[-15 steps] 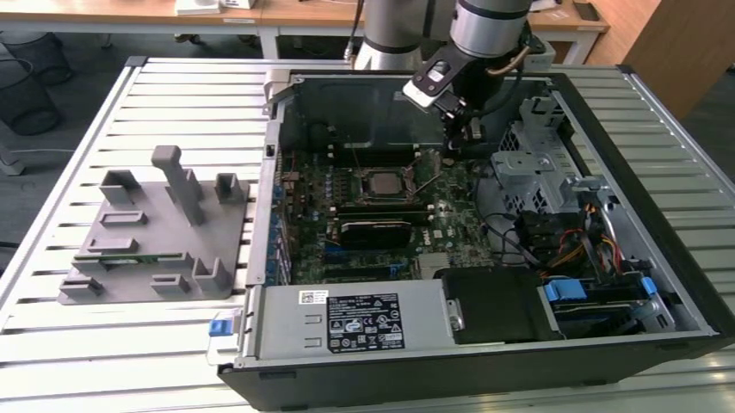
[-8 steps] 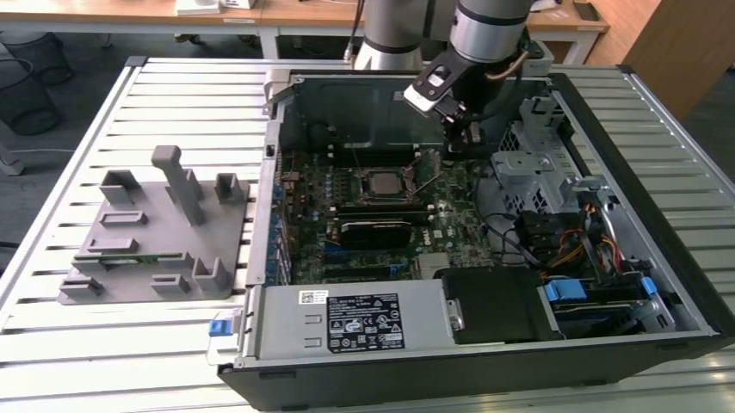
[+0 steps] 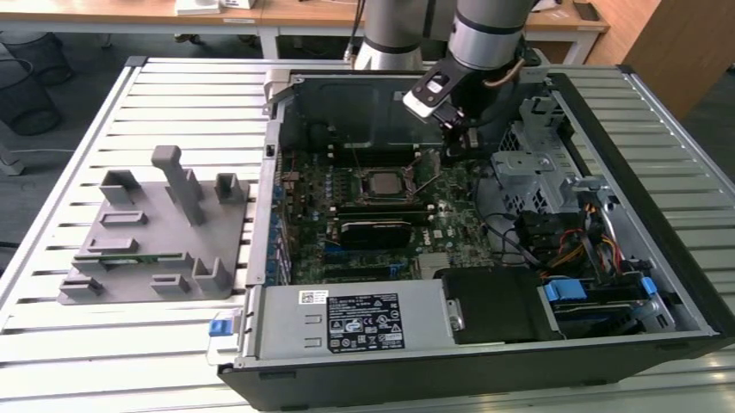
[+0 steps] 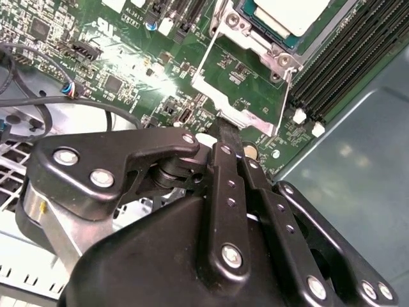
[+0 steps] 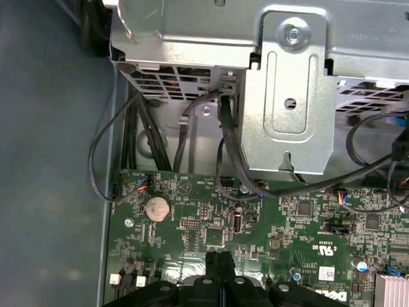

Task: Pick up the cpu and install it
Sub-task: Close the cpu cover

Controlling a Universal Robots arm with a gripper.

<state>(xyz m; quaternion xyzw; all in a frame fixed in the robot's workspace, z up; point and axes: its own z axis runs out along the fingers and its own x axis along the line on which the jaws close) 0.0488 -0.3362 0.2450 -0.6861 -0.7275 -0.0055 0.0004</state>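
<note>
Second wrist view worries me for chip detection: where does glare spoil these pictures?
In the second wrist view, glare streaks the motherboard and whitens the cpu; in the first wrist view, the metal bracket shines mildly; the exterior view is evenly lit.

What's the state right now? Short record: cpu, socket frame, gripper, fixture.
cpu: seated on the motherboard, silver top up
socket frame: looks swung open off the cpu
gripper: shut, tips at the frame's free edge, nothing seen held
grey fixture: on the table, to the exterior view's left of the PC case
</note>
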